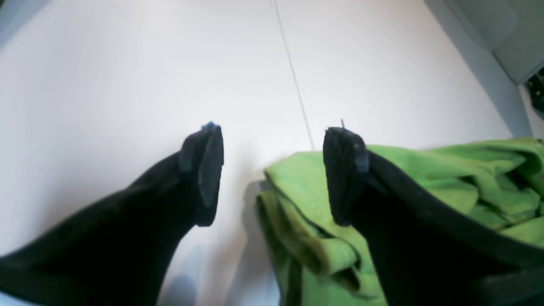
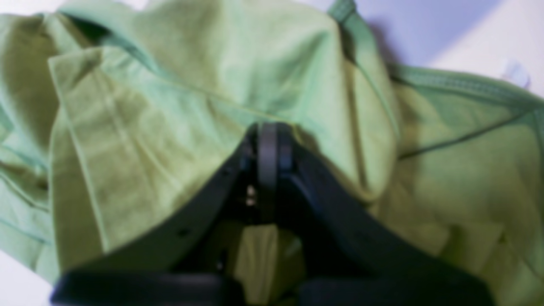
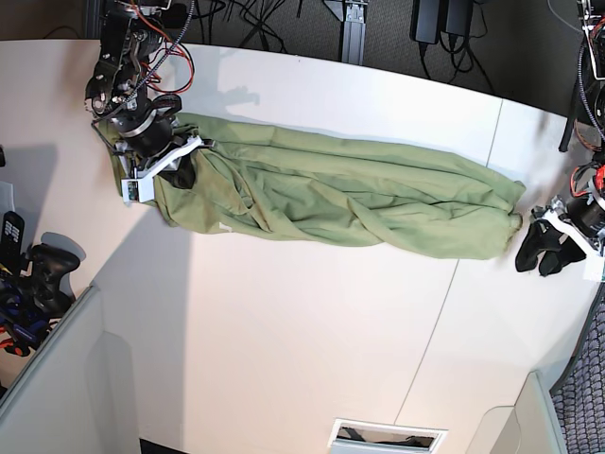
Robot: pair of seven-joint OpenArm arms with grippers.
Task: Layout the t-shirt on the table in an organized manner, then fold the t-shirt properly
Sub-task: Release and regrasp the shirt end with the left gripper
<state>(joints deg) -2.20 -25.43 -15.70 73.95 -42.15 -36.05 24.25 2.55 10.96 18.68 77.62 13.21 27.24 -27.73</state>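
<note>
Currently one t-shirt [image 3: 331, 194], one bench [image 3: 284, 331], two hands in view.

T-shirt: olive green, stretched into a long wrinkled band across the far half of the white bench, running from the base view's left side to its right. Fabric bunched and creased lengthwise, not flat. A thin dark seam line [image 3: 473, 227] crosses the bench under the band's right end.

Left hand [image 1: 272, 170]: fingers spread wide, nothing between them. It sits just past the shirt's end at the base view's right [image 3: 546, 253]. In the left wrist view one finger [image 1: 344, 170] overlaps the crumpled green edge [image 1: 306, 221]; whether it touches the cloth cannot be told. The other finger stands over bare bench.

Right hand [image 2: 267, 144]: fingers pressed together, pinching a fold of the t-shirt at the band's other end [image 3: 161, 156]. Right wrist view is blurred; cloth drapes around the closed tips and fills most of the frame.

Surroundings: a black game controller [image 3: 45, 270] lies on the bench at the base view's left; cables [image 3: 454, 38] hang behind the far edge; a grey panel [image 3: 57, 378] stands at lower left. Other dark items also rest on the bench at the left.
</note>
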